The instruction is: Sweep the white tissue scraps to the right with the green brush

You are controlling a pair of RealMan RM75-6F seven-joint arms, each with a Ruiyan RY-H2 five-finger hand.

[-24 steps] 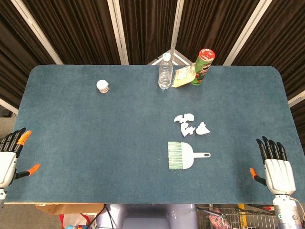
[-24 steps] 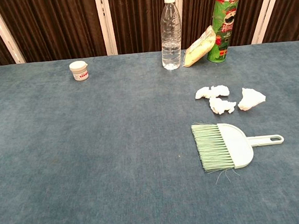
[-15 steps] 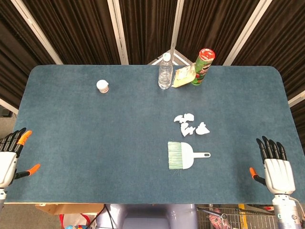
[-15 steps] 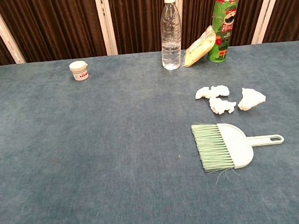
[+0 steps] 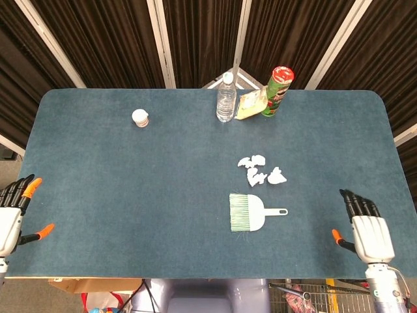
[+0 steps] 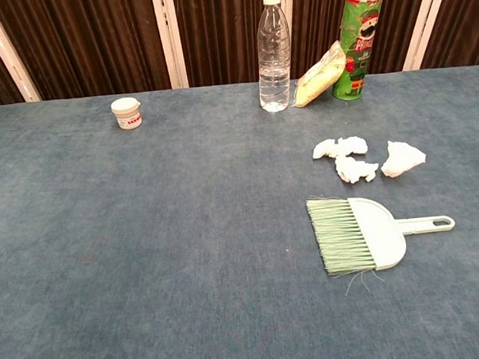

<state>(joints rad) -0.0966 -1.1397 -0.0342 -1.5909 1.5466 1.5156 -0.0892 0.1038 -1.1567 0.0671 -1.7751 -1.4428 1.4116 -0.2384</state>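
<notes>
Green brush (image 5: 247,213): lying flat on the blue bench (image 5: 130,182), a little right of centre in the head view, bristles pointing to frame left and its handle pointing to frame right; nothing is touching it.
White tissue scraps (image 5: 262,171): sitting in a loose cluster just above the brush in the head view, apart from the bristles; in the chest view the scraps are showing as three crumpled lumps right of centre, beyond the brush.
Right hand (image 5: 369,231): hovering at the lower right of the head view, over the bench's near right corner, well apart from the brush handle; its fingers (image 5: 355,203) are lying straight and close together, holding nothing.
Left hand (image 5: 12,218): sitting at the lower left edge of the head view, partly cut off by the frame, off the bench's near left corner; its fingers (image 5: 23,188) are spread apart and gripping nothing.
Chest view: showing neither hand.
Water bottle (image 5: 225,98): standing upright at the far edge of the bench, top centre.
Green chip can (image 5: 277,91): standing upright to the right of the bottle.
Yellow packet (image 5: 250,105): leaning between the bottle and the can.
Small white jar (image 5: 140,118): standing alone toward the upper left of the bench.
</notes>
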